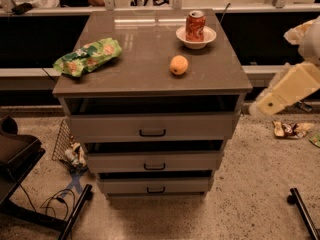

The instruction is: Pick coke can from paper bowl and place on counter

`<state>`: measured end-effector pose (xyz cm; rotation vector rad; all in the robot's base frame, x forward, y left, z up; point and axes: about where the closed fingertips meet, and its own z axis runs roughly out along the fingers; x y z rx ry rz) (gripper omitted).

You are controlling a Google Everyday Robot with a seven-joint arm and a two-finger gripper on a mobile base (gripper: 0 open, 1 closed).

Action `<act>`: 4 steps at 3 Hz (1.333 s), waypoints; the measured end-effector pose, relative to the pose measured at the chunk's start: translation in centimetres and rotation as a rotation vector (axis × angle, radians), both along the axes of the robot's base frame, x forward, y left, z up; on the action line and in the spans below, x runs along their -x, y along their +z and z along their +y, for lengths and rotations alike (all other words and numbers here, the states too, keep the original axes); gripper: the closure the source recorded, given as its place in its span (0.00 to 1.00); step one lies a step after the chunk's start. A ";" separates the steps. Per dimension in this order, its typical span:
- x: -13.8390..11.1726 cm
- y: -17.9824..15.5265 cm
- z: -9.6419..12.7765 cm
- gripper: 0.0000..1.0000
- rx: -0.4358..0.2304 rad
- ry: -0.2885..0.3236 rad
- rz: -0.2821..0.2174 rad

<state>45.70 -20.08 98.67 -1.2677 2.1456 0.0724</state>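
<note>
The coke can (195, 25) stands upright in the white paper bowl (196, 38) at the back right of the counter (145, 59). The can is red-orange with a silver top. My arm's cream-coloured end with the gripper (265, 105) hangs to the right of the cabinet, above counter height and beside the counter's front right corner. It is well apart from the can and bowl and holds nothing that I can see.
A round orange fruit (179, 65) lies in front of the bowl. A green chip bag (88, 56) lies at the counter's left edge. Three drawers with black handles (152, 132) sit below. A black stand (20, 154) is at left, with litter (291, 129) on the floor at right.
</note>
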 end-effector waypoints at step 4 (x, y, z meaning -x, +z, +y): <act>-11.9 2.3 1.2 0.00 -0.466 -0.198 -0.354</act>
